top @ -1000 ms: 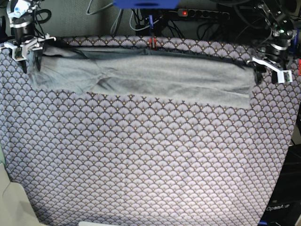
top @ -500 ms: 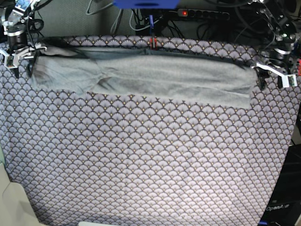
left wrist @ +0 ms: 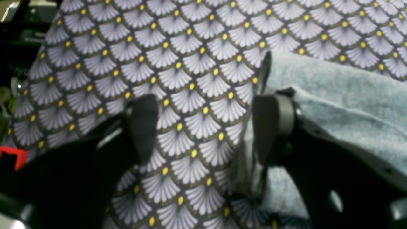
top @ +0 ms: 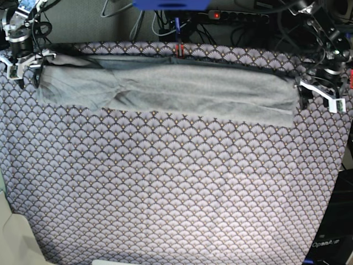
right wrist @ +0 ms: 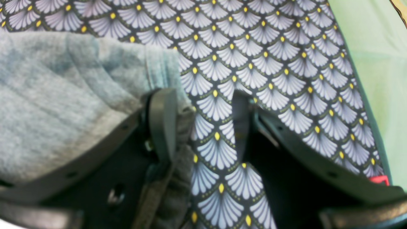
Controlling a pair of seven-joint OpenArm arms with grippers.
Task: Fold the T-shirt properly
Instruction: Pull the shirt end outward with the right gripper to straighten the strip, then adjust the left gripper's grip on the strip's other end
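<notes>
The light grey T-shirt [top: 182, 91] lies folded into a long narrow band along the far edge of the patterned tablecloth [top: 176, 182]. My left gripper [top: 320, 95] hovers at the band's right end, open. In the left wrist view my left gripper [left wrist: 206, 127] has only tablecloth between its fingers, and the T-shirt [left wrist: 343, 95] lies under and beside the right finger. My right gripper [top: 23, 65] stands at the band's left end, open. In the right wrist view my right gripper [right wrist: 202, 127] spans bare tablecloth, and the T-shirt [right wrist: 63, 95] edge brushes its left finger [right wrist: 162, 121].
Behind the table's far edge run cables and a power strip [top: 237, 16] with a red light. A small red clip [top: 177, 51] sits at the far edge. A pale green surface [right wrist: 375, 63] borders the cloth beside my right gripper.
Both grippers have drawn outward off the ends of the shirt band. The left gripper's jaws have opened wider. The shirt lies still.
</notes>
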